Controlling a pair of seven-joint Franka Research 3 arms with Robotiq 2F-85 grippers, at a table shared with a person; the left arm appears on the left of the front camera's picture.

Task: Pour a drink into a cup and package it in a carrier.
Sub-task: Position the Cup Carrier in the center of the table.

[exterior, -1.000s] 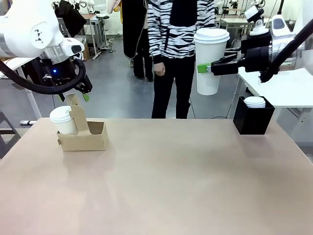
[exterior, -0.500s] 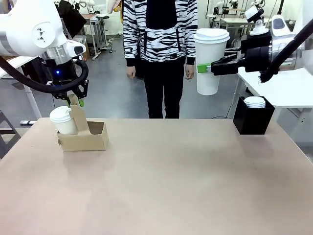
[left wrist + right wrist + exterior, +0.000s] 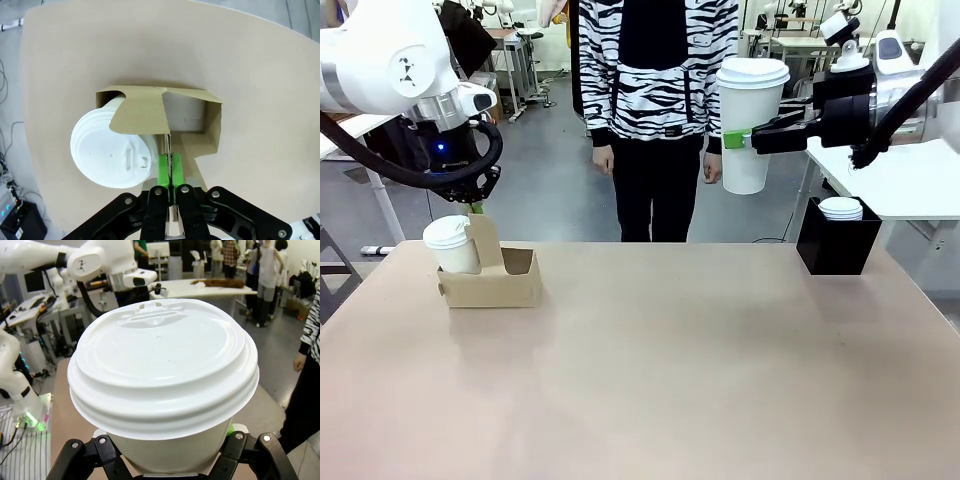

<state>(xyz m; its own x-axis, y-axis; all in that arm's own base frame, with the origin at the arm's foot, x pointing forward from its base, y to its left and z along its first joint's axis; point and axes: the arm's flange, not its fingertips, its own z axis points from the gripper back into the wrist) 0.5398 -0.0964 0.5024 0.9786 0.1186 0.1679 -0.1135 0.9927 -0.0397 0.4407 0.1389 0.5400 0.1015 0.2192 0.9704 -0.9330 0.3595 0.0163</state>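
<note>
The brown cardboard carrier (image 3: 502, 288) stands at the table's far left, with a white lidded cup (image 3: 451, 245) in its left slot. My left gripper (image 3: 475, 206) is shut on the top of the carrier's upright handle panel (image 3: 142, 115). In the left wrist view the green pads (image 3: 163, 170) pinch the panel's edge beside that cup's lid (image 3: 111, 155), and the right slot (image 3: 187, 114) is empty. High at the right, my right gripper (image 3: 735, 138) is shut on a second, tall white lidded cup (image 3: 750, 120), whose lid (image 3: 162, 360) looms large in the right wrist view. The drink is out of view.
A black box (image 3: 836, 245) with a white lid (image 3: 840, 208) on it stands at the table's far right edge. A person in a striped top (image 3: 655, 70) stands behind the far side, hands hanging down. The tabletop (image 3: 660, 370) is bare in the middle and front.
My left gripper has come down and shut on the carrier's handle panel. The person has shifted to stand behind the table's middle. The right arm and its cup have stayed still.
</note>
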